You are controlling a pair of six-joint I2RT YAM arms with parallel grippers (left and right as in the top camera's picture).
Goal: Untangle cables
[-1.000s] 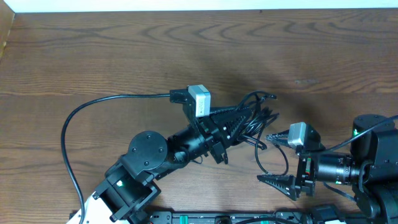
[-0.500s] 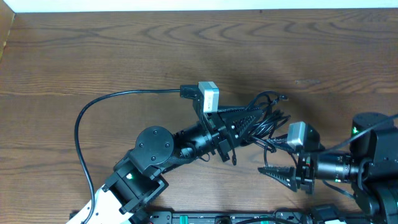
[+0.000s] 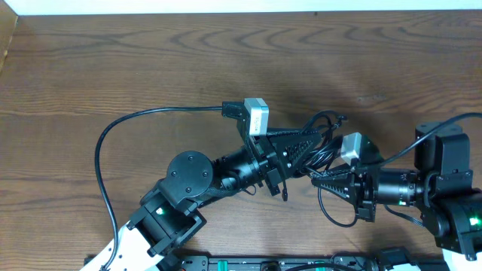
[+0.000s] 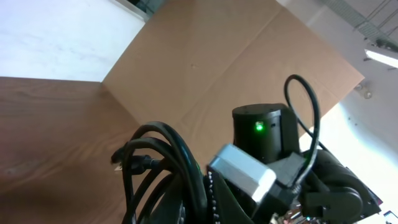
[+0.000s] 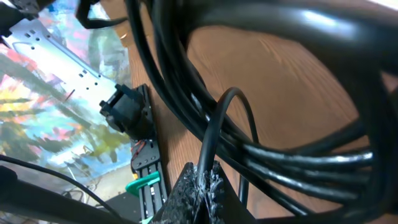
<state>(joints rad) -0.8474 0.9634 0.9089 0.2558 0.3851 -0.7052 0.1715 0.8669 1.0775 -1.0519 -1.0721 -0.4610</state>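
The left gripper (image 3: 311,143) holds the cables (image 3: 325,122), the right gripper (image 3: 316,181) pinches one strand — a hard pull (either way) could tighten the knot.

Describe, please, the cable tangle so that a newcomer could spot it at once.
Above the wooden table, look right of centre, where the two arms meet. The cables are the bunch of thin black loops gripped by both the left gripper and the right gripper. Unlike the single thicker cord arcing off alone, they are tangled together.
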